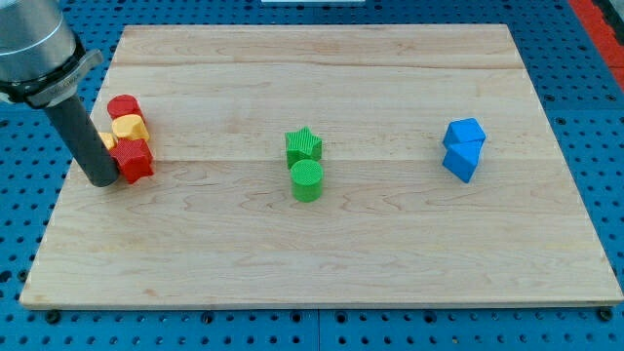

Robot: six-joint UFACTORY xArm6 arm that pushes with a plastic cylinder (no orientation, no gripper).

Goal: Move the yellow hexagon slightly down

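Nudging yellow plastic hexagon (130, 127) near-ward needs my tip (101, 180) repositioned to its far side, w/o shoving red blocks (130, 161); no jaws here.

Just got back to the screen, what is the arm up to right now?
My tip is down on the board at the view's left, beside a tight cluster: a red cylinder, the yellow hexagon and a red star. It sits next to the red star, below-left of the hexagon. The green and blue pairs stand apart, to the right.
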